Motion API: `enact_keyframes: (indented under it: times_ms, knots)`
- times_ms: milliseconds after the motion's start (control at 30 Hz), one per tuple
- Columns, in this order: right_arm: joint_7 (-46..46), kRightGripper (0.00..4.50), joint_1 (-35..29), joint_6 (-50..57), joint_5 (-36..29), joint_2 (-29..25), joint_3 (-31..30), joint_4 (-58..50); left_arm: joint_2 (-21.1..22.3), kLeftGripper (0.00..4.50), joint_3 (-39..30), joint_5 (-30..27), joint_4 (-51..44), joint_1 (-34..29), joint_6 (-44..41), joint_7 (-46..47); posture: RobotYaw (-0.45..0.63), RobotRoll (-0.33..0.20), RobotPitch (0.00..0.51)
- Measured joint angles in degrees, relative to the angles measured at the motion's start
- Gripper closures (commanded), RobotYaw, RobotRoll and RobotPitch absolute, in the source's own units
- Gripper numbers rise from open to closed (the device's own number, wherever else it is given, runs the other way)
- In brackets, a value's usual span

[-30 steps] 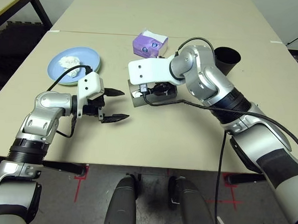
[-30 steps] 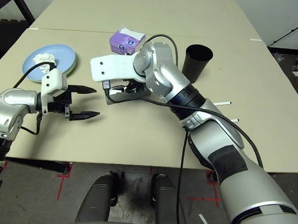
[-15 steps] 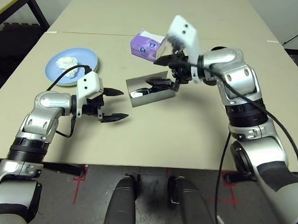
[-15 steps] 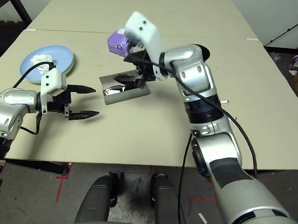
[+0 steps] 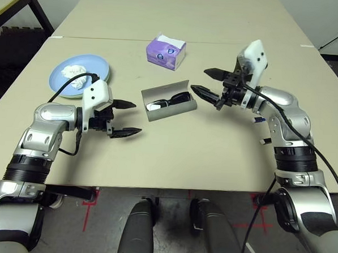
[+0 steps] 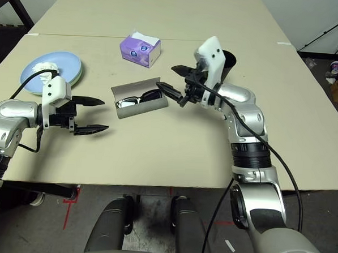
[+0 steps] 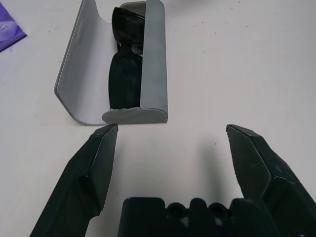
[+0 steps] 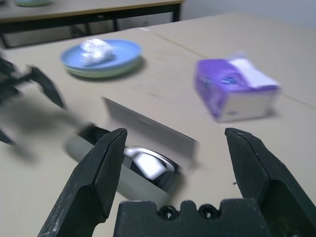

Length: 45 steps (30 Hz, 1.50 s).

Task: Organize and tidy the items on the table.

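**Open glasses case mid-table, both grippers spread wide and empty**

Head views: grey oblong glasses case [image 5: 168, 105] lying open mid-table [image 5: 173, 155] with black sunglasses [image 5: 171, 99] inside. Left of the case, left gripper [image 5: 128, 118], fingers spread wide, holding nothing. Right of the case, right gripper [image 5: 210, 83], also wide and empty, tips just beside the case's end. Beyond the case, purple tissue box [image 5: 166, 51]; far left of the case, light blue plate [image 5: 84, 69] stacked on pale green plate [image 5: 107, 77], carrying crumpled white tissue [image 5: 72, 74]. Black cup [image 6: 230, 58] partly hidden behind the right arm.

Left wrist view: case close ahead of the fingertips, lid standing up, lenses visible.

Right wrist view: case between the spread fingers.

Against a second ago: right gripper lifted off the case and pulled back to its right; left gripper unmoved.
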<state>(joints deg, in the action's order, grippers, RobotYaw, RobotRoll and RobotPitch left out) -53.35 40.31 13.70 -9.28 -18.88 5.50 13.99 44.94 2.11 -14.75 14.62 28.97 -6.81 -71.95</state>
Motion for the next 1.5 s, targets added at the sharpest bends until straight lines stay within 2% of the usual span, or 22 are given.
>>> enact_keyframes:
  times_ms: [133, 200, 233, 300, 600, 767, 933, 1033, 1367, 1500]
  knots:
    - [-0.74, 0.05, -0.8, -6.94, -0.66, -1.06, -0.02, 5.28, -0.01, 0.0, -0.67, 0.0, 0.46, 0.01, 0.01, 0.72, -0.01, 0.0, 0.176]
    - [-2.0, 0.42, -1.09, -8.35, -1.62, -1.43, -0.19, 6.73, -0.01, 0.0, -0.99, 0.0, 0.54, 0.0, 0.0, 1.03, 0.0, 0.0, 0.18]
    - [-2.97, 0.41, -1.36, -8.78, -2.23, -1.73, -0.27, 7.06, -0.01, 0.0, -1.02, -0.01, 0.54, 0.0, -0.01, 1.05, 0.0, 0.0, 0.181]
    - [-5.19, 0.03, -1.72, -9.08, -3.0, -2.79, -0.59, 7.79, -0.01, 0.0, -1.04, -0.02, 0.54, 0.0, -0.14, 1.08, 0.0, 0.0, 0.182]
    - [-9.71, 0.03, -2.47, -12.0, -3.05, -6.01, -4.08, 8.77, -0.07, 0.0, -1.82, 0.02, 2.01, 0.49, 0.71, 2.23, 0.01, 0.0, 0.189]
    - [-10.22, 0.03, -2.54, -12.75, -2.9, -6.31, -5.1, 8.73, -0.28, 0.0, -2.02, 1.93, 10.98, 7.76, 6.45, 3.25, 0.0, 0.0, 0.193]
    - [-10.08, 0.03, -3.72, -11.04, -3.65, -6.34, -5.46, 4.88, -1.59, 0.0, -0.69, 6.2, 22.87, 16.24, 14.13, 3.27, -0.03, 0.0, 0.194]
    - [-9.89, 0.0, -4.75, -9.86, -4.05, -6.5, -5.51, 2.79, -3.03, 0.67, -0.28, 8.06, 28.51, 19.65, 17.05, 3.85, -0.03, 0.0, 0.195]
    - [-8.36, 0.0, -5.45, -7.38, -4.76, -7.22, -5.51, -1.3, -6.23, 4.47, 0.14, 10.78, 40.51, 24.83, 22.25, 5.33, -0.06, 0.0, 0.199]
    - [-8.06, 0.0, -5.79, -6.61, -5.1, -7.38, -5.51, -2.31, -6.78, 4.47, 0.14, 11.93, 43.72, 26.42, 23.9, 6.07, -0.06, 0.0, 0.201]
